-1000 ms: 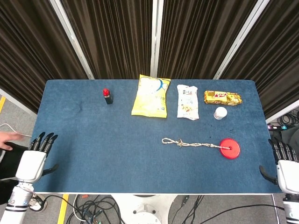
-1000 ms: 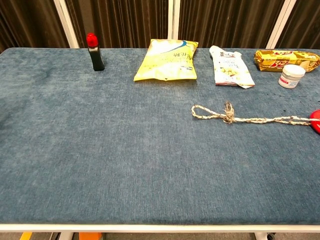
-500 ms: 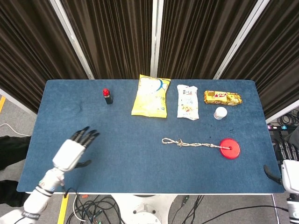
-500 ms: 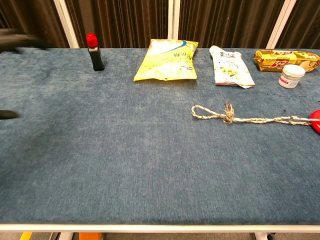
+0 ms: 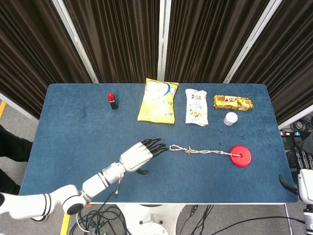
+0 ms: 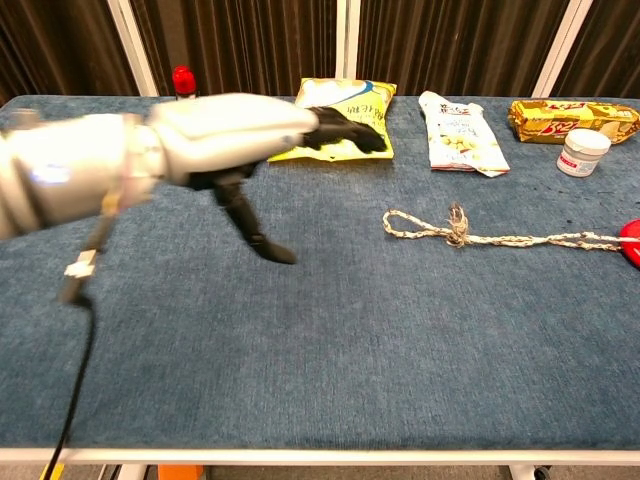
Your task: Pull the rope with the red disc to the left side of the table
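Observation:
A braided rope (image 5: 203, 152) lies across the right half of the blue table (image 5: 73, 132), its loop end pointing left and a knot near that end; in the chest view the rope (image 6: 500, 237) runs off to the right. A flat red disc (image 5: 240, 155) sits at its right end, only a sliver of the disc (image 6: 632, 240) showing in the chest view. My left hand (image 5: 142, 154) hovers just left of the loop, fingers stretched out and apart, holding nothing; the same hand (image 6: 250, 135) looks blurred in the chest view. My right hand (image 5: 304, 176) is at the table's right edge, partly cut off.
Along the back stand a small dark bottle with a red cap (image 5: 112, 100), a yellow snack bag (image 5: 157, 100), a white snack packet (image 5: 196, 106), a gold wrapped bar (image 5: 233, 102) and a small white jar (image 5: 230, 118). Dark curtains hang behind the table.
My left arm has swept from the table's left edge across to the middle, ending just left of the rope's loop. The right hand has shifted slightly sideways at the right edge.

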Robot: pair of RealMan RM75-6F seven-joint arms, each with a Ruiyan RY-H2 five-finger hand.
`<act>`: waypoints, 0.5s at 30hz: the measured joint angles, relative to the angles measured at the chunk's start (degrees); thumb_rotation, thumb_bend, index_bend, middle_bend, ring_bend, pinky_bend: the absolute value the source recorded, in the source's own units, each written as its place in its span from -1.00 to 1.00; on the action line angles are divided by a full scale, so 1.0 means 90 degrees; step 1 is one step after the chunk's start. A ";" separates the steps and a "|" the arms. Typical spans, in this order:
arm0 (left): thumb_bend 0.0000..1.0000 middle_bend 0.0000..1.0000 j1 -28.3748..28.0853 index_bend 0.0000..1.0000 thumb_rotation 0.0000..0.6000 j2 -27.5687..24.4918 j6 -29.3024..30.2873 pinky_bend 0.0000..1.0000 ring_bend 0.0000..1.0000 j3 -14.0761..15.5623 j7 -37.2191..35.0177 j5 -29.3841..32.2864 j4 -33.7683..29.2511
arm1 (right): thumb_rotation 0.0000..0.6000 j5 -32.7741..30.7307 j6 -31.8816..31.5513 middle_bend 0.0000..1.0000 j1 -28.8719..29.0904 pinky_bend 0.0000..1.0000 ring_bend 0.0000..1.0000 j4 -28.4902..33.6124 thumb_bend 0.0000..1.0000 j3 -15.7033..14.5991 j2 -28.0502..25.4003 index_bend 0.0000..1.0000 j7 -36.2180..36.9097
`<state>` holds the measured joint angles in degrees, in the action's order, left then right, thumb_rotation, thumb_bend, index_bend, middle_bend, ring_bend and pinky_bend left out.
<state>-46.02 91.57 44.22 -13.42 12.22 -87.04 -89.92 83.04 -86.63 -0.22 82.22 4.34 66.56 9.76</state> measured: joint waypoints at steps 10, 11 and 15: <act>-0.76 -0.74 -0.1354 -0.79 1.00 0.1189 -0.0899 -0.65 -1.00 -0.0341 -0.0568 0.0573 0.1782 | 1.00 -0.0056 -0.0005 -0.99 -0.0039 -1.00 -1.00 -0.0150 -0.56 0.0033 0.0004 -1.00 0.0197; -0.75 -0.73 -0.1402 -0.79 1.00 0.1226 -0.0924 -0.65 -1.00 -0.0340 -0.0606 0.0578 0.1854 | 1.00 -0.0067 0.0005 -0.99 -0.0042 -1.00 -1.00 -0.0176 -0.56 0.0035 0.0008 -1.00 0.0220; -0.76 -0.73 -0.1652 -0.79 1.00 0.1449 -0.1043 -0.65 -1.00 -0.0306 -0.0864 0.0608 0.2328 | 1.00 -0.0085 0.0037 -0.99 -0.0052 -1.00 -1.00 -0.0256 -0.57 0.0032 0.0030 -1.00 0.0295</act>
<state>-60.89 104.62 34.84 -16.17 4.44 -81.57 -68.97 82.27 -86.30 -0.69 79.91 4.63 66.83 12.41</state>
